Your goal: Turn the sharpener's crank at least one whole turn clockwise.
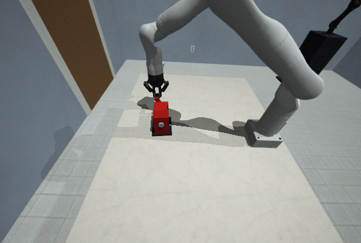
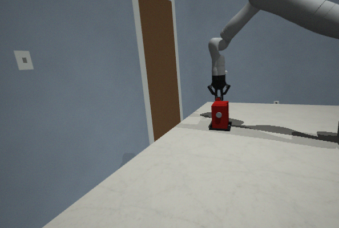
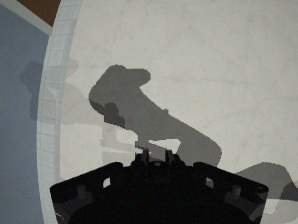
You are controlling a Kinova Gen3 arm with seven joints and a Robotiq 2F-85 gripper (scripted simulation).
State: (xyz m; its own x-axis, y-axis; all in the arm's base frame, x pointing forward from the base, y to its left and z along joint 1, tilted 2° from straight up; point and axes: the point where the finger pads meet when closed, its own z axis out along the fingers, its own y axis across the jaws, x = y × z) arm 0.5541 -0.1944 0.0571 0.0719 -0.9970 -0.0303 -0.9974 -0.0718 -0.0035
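A red pencil sharpener (image 1: 160, 117) stands on a dark base on the white table; it also shows in the exterior view (image 2: 220, 114). Its round grey hole faces the cameras, and the crank end faces away. A small red knob (image 1: 157, 98) sticks up just behind the sharpener's top, also seen in the exterior view (image 2: 218, 98). My gripper (image 1: 157, 95) points straight down and is shut on this knob; it shows in the exterior view too (image 2: 218, 98). In the wrist view the gripper body (image 3: 156, 196) fills the bottom quarter; the fingertips show just above it and the knob is hidden.
The arm's base (image 1: 263, 136) is bolted to the table right of the sharpener. A brown door (image 2: 160, 59) stands in the wall on the left. A black box with a stand (image 1: 323, 49) is at the far right.
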